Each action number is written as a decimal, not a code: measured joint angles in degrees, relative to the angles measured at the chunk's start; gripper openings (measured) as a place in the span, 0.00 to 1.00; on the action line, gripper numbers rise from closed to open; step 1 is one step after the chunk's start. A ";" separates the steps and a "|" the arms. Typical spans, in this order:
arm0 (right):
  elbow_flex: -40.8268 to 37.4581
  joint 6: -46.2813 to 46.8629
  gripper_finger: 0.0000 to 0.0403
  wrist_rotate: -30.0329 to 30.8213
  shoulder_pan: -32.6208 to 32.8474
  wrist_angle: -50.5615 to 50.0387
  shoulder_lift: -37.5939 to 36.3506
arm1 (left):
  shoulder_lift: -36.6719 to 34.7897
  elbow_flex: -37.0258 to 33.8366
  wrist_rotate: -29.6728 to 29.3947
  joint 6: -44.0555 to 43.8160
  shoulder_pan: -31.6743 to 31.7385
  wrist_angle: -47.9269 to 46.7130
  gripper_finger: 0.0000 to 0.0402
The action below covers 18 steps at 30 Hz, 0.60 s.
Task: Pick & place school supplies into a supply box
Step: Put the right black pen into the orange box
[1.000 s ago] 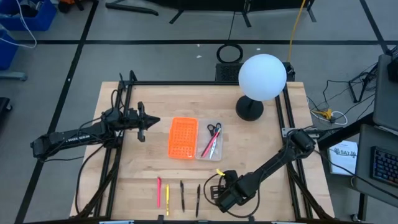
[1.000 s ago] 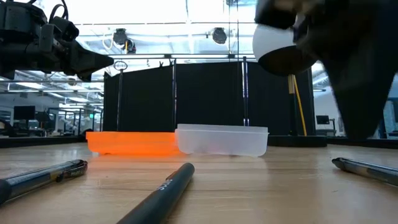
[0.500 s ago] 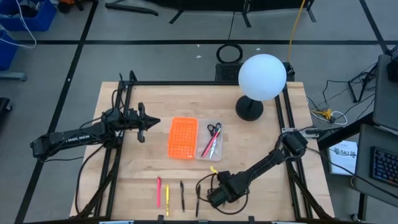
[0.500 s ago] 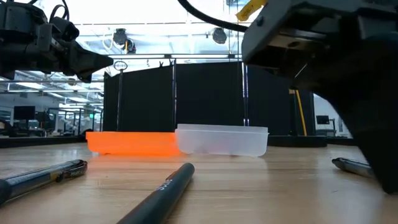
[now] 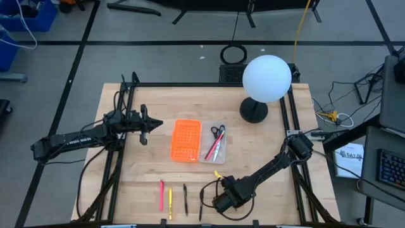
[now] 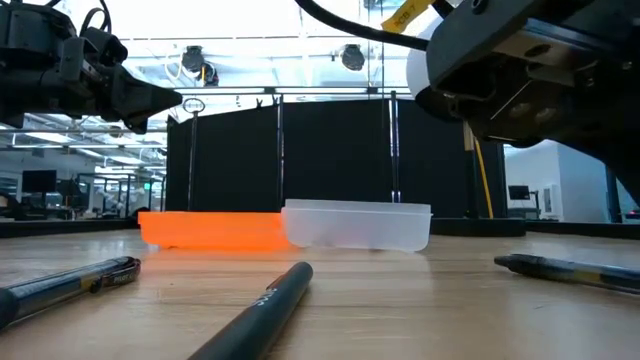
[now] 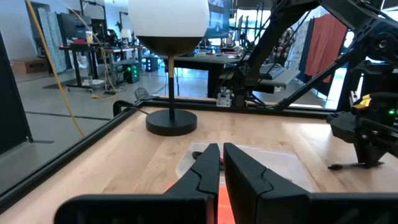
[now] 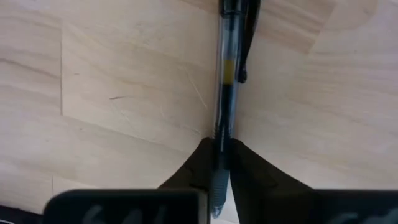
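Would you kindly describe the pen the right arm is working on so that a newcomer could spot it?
Start at the wooden table and go to its near edge, where five pens lie in a row. The one you want is the black pen at the right end, nearest the right end effector, which is shut on it; its neighbours lie untouched.

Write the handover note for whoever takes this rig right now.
Right pincer: shut on a black pen at the table's front edge, pen not clearly lifted yet.
Left pincer: shut, empty, waiting in the air left of the orange tray.
Clear box: sits right of the orange tray; holds the scissors and a red pen.
On the table, front edge: red pencil, yellow pencil, two more black pens.
Done: two items boxed.
Left: carry the gripped pen to the box, then the other four.
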 joint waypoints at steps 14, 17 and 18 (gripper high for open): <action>-0.13 -5.07 0.06 34.60 0.27 14.31 -17.84 | 0.01 0.00 -0.04 0.26 -0.02 0.02 0.08; -0.31 -8.88 0.06 40.61 -1.05 16.35 -20.65 | 0.01 0.00 -0.04 0.21 -0.02 0.01 0.08; -0.21 -9.61 0.06 40.64 -2.14 16.69 -21.68 | 0.01 0.00 -0.04 0.17 -0.02 0.01 0.08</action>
